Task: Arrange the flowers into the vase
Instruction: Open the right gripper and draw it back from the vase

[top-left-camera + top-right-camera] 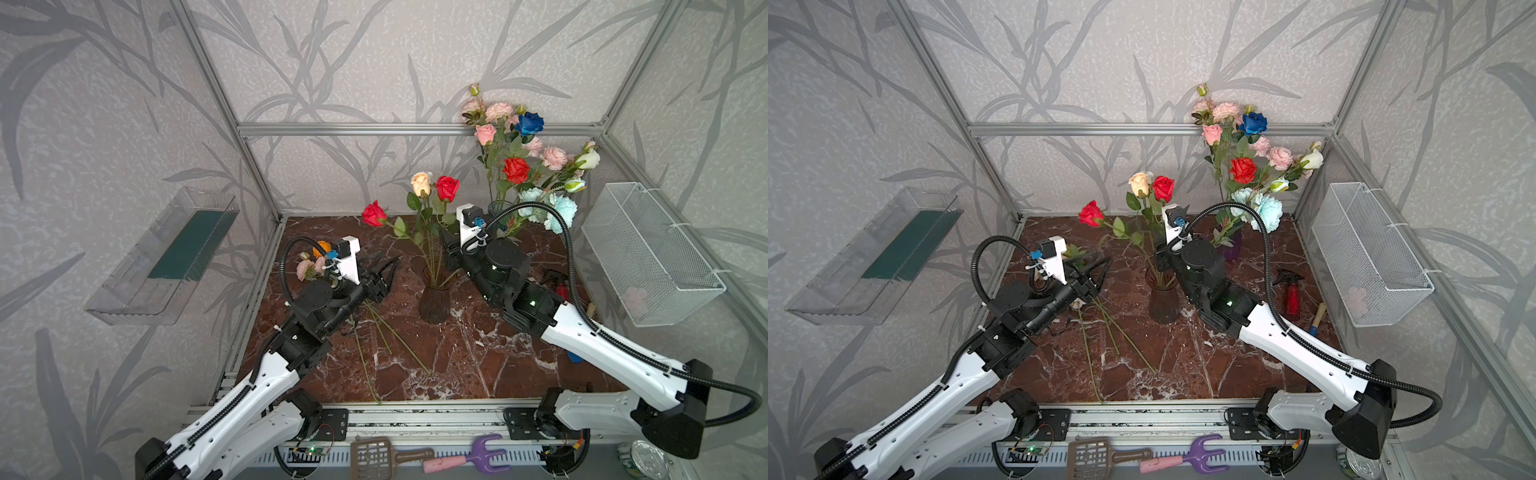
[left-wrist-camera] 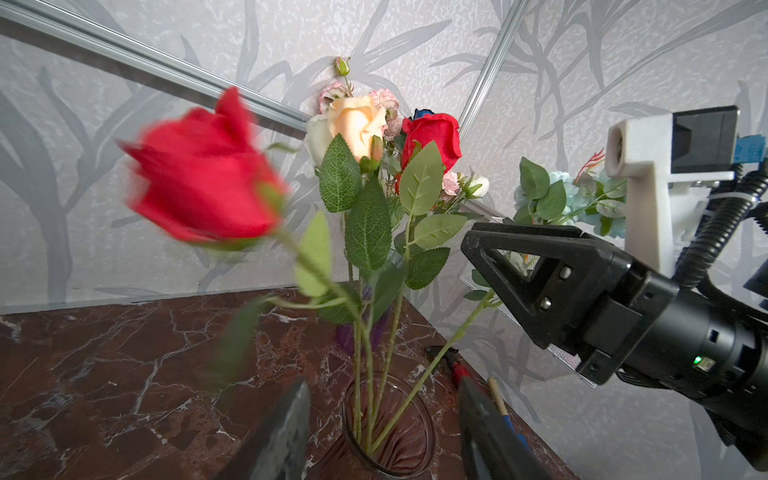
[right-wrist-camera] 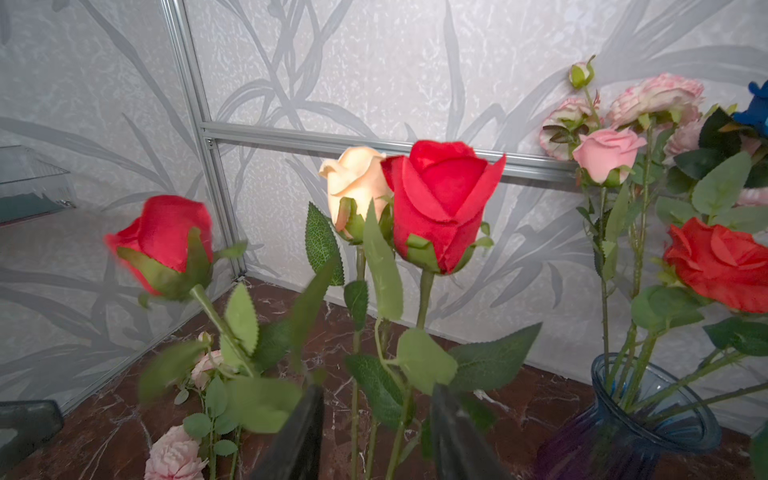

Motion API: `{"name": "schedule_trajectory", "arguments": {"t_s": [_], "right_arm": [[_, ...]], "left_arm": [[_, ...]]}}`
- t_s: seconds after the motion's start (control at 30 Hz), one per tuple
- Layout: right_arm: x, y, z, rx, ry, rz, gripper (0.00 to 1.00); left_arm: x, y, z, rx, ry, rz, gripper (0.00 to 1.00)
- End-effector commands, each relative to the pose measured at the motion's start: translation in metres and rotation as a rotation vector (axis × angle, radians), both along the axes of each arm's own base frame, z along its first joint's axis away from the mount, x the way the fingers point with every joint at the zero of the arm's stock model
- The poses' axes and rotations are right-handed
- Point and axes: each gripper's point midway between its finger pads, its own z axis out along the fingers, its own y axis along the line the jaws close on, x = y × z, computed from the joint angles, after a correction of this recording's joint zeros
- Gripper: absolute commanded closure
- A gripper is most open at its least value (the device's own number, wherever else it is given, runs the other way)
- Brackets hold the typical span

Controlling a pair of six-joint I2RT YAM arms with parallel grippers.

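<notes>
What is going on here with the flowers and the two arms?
Two robot arms are filling the brown vase. It holds a peach rose, an upright red rose and a leaning red rose, blurred as if swaying. The right gripper is open by those stems, gripping nothing. The left gripper, also open, hovers over loose flowers lying on the table.

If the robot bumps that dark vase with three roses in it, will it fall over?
Probably quite easily: the dark vase is slim, and its roses stand far above the rim. The leaning red rose hangs well out to one side, likely pulling it that way. On the smooth marble-look table it might slide first.
</notes>
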Motion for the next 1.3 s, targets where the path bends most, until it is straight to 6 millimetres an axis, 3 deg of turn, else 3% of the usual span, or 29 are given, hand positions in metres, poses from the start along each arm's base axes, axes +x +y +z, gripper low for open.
{"name": "schedule_trajectory", "arguments": {"t_s": [0.0,0.13,0.37,0.6,0.93,1.1,1.27], "right_arm": [[-0.007,-0.013,0.002,0.033,0.037,-0.022,0.55],[-0.024,-0.017,-0.008,0.051,0.057,0.014,0.55],[-0.062,-0.020,0.006,0.086,0.018,0.093,0.55],[-0.103,-0.019,0.008,0.102,-0.004,0.176,0.58],[-0.122,-0.046,-0.035,0.172,0.072,0.172,0.61],[-0.130,-0.055,-0.055,0.177,0.121,0.184,0.61],[-0.138,-0.072,-0.066,0.203,0.135,0.182,0.61]], "left_arm": [[0.004,0.004,0.003,0.006,-0.001,0.025,0.42],[0.008,0.005,0.001,0.017,0.008,0.039,0.43],[0.021,0.022,-0.010,0.054,0.066,0.156,0.43],[0.050,0.078,-0.059,0.112,0.291,0.514,0.43],[0.075,0.101,-0.099,0.113,0.454,0.611,0.45],[0.058,0.115,-0.122,0.143,0.575,0.679,0.48],[0.014,0.134,-0.186,0.197,0.725,0.737,0.49]]}}
